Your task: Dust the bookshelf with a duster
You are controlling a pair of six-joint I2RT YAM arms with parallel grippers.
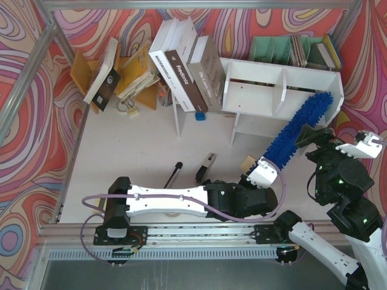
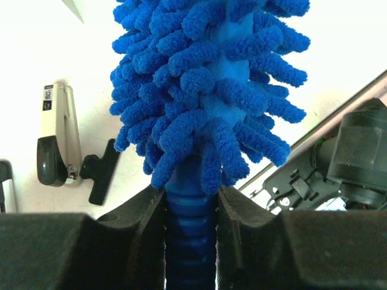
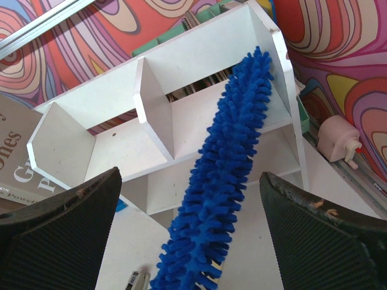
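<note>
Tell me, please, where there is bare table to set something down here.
The widest bare table lies between the leaning books and the left arm. A smaller patch sits between the handheld tool and the bookshelf. The right side is crowded: the duster, the bookshelf and the right arm bunch together.

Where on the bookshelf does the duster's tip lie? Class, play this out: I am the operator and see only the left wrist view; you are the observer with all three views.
Observer: The tip of the duster reaches the right compartment in the upper tier of the bookshelf, close to its right end wall. I cannot confirm that it touches.
Operator: My left hand is shut on the handle. What about the other one?
Observer: The right hand is open and holds nothing. It hovers to the right of the duster, facing the shelf.
</note>
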